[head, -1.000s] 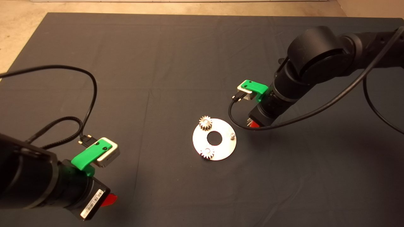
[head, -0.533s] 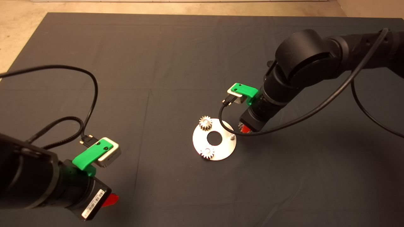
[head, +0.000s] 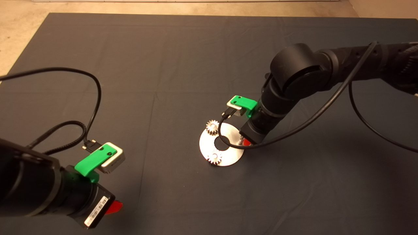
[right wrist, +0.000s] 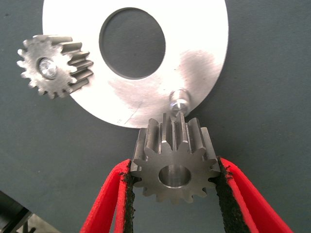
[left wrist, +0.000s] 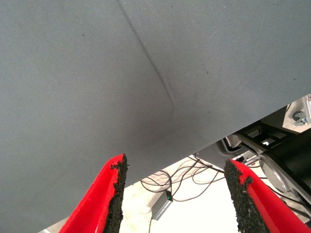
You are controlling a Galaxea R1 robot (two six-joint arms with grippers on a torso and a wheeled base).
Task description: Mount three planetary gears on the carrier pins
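Head view, disc: the disc lies just right of centre, two gears already on pins, one at its upper left and one at its lower edge.
Head view, right gripper: the right gripper hangs over the disc's right rim, hiding the third pin and whatever it carries from this view.
Head view, left gripper: the left gripper waits at lower left, well apart from the disc.
Left wrist view: fingers partly open, nothing between them; only mat and floor clutter show.
Right wrist view, grasp: the pads are clenched on the third gear, low in the frame, bore facing the camera.
Right wrist view, pin: the bare pin stands just above the gear, near the disc's lower rim; the bore looks not yet lined up over it.
Risk, misalignment: lowered off-centre, the gear face would likely land on the pin tip and cock or jam.
Risk, slip: the pads bear on tooth tips only, so the gear could rotate or drop.
Risk, disc: a sideways push may slide the loose disc.
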